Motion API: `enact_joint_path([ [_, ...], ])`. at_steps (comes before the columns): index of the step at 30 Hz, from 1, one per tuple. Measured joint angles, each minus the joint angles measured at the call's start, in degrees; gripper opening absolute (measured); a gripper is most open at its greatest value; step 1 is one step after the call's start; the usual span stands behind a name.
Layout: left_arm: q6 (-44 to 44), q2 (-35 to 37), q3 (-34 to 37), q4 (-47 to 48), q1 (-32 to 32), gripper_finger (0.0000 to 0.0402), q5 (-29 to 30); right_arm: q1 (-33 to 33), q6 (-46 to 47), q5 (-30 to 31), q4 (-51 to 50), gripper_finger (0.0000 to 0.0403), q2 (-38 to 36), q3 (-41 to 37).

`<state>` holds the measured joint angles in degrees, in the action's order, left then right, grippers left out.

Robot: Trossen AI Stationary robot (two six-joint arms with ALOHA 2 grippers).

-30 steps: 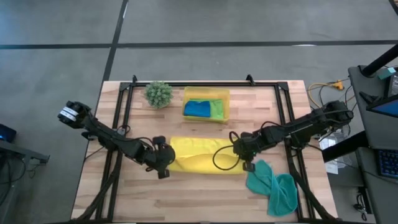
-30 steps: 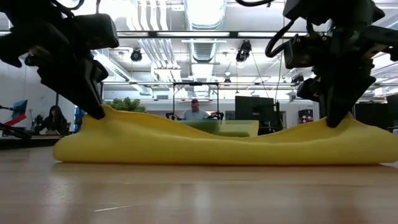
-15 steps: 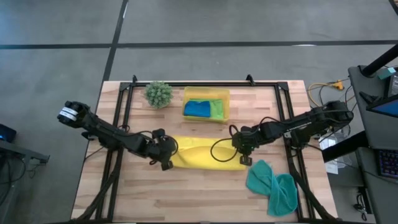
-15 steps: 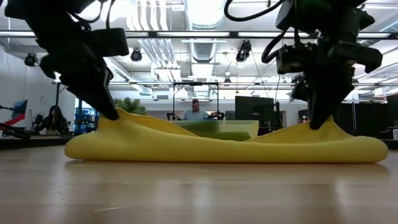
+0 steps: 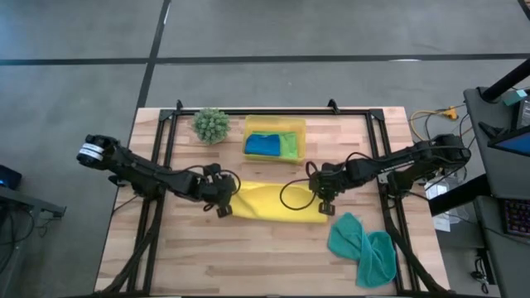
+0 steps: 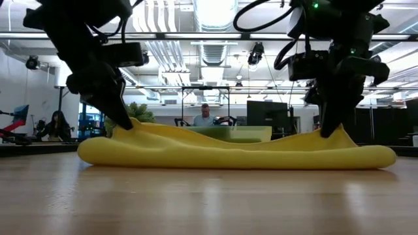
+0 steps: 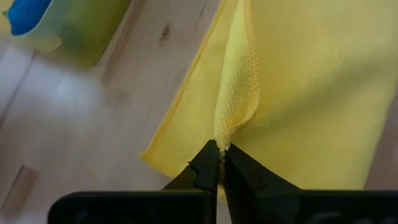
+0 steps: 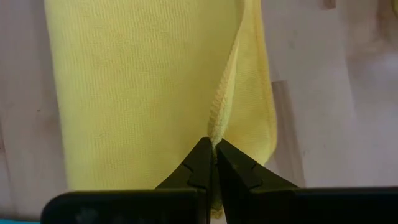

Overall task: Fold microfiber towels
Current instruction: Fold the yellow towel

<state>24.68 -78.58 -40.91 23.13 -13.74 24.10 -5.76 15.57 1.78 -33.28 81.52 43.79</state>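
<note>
A yellow microfiber towel (image 5: 273, 201) lies across the middle of the table, partly doubled over itself. My left gripper (image 5: 224, 203) is shut on its left end and my right gripper (image 5: 325, 201) on its right end. In the low view both held ends rise as peaks above the sagging middle (image 6: 228, 147). A teal towel (image 5: 363, 246) lies bunched near the front right. A blue towel (image 5: 263, 144) and a lime green towel (image 5: 290, 145) sit in the yellow tray (image 5: 275, 124) at the back. My left gripper pinches a hemmed edge of the yellow towel (image 7: 227, 134) between its two fingertips, slanting down from the table's left. The edge is lifted into a ridge while the cloth below stays on the table. My right gripper pinches the hemmed edge at the towel's right end (image 8: 216, 130) between its fingertips, pointing steeply down. That end stands up as a small peak (image 6: 336, 134), and the rest lies slack on the table.
A small spiky green plant (image 5: 211, 124) stands at the back left beside the tray. Black rails (image 5: 166, 149) run along the table's left and right sides. Bare wood (image 5: 248, 257) lies in front of the yellow towel. People and desks show in the room beyond.
Both grippers have moved toward the table's far edge, staying shut on the yellow towel's ends. The held edge has been carried over the cloth beneath, so the towel has folded over and its footprint has narrowed. Its far part has stayed in place.
</note>
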Motion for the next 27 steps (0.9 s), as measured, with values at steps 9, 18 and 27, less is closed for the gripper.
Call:
enact_joint_path([
  [9,0.0,-2.64,0.38,-0.15,2.31,0.0,-0.13,1.73,-1.27,1.31,0.02,0.0013,0.0,0.0],
  [18,0.04,-5.5,0.38,-0.15,2.54,0.0005,-1.27,1.9,-0.92,1.36,-1.64,0.0013,0.67,-0.07],
  [27,1.99,-5.73,0.42,0.24,4.4,0.0081,1.83,2.45,1.36,3.63,-2.16,0.0013,0.91,-0.85],
])
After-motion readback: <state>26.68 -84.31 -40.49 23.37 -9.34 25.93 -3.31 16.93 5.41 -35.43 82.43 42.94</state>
